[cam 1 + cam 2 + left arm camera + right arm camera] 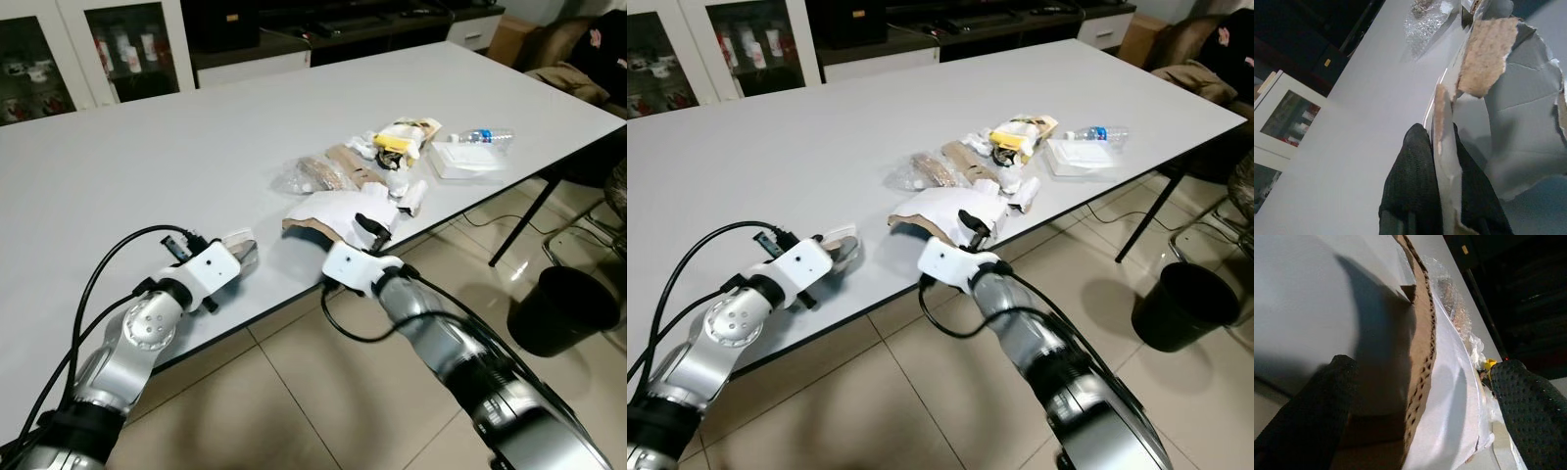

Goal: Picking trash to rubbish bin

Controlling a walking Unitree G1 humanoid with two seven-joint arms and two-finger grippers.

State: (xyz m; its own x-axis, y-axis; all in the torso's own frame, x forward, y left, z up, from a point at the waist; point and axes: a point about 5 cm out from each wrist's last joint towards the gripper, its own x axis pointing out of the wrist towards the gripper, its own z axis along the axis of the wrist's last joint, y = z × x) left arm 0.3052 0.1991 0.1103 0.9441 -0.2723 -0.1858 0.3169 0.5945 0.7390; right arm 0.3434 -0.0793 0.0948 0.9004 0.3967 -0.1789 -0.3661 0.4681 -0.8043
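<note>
A torn sheet of white-faced brown cardboard [331,210] lies at the table's near edge. My right gripper [374,229] is open, its two fingers standing either side of the sheet's edge [1422,357]. My left gripper [242,253] is held above the table to the left, shut on a small white cardboard scrap [1445,161]. Behind the sheet lies a trash pile: a crumpled clear plastic bag [308,176], a yellow wrapper [400,138], a white foam tray [466,160] and a plastic bottle [487,135]. A black rubbish bin [563,308] stands on the floor at right, beyond the table.
The white table [176,166] runs from near left to far right. A black table leg [517,223] stands near the bin. Glass-door cabinets [127,44] line the back wall. A chair with clothes [578,59] sits at the far right. Tiled floor lies below.
</note>
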